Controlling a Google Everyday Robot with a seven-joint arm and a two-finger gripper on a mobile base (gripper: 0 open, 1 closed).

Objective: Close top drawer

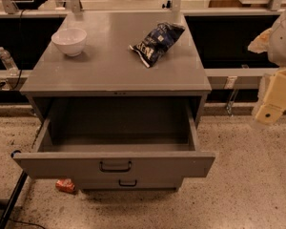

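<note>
The top drawer [114, 167] of a grey metal cabinet is pulled far out toward me and is empty inside. Its wide front panel has a small black bar handle [115, 166] at the centre. A narrower drawer front [127, 182] with a like handle sits shut below it. My gripper [271, 101] is at the right edge of the view, cream-coloured, well to the right of the cabinet and apart from the drawer.
On the cabinet top [109, 66] stand a white bowl [69, 41] at back left and a dark blue chip bag [156, 41] at back right. A water bottle [7, 60] stands on a rail at the left. A small red object [65, 185] lies on the speckled floor under the drawer. A black pole [12, 194] leans at lower left.
</note>
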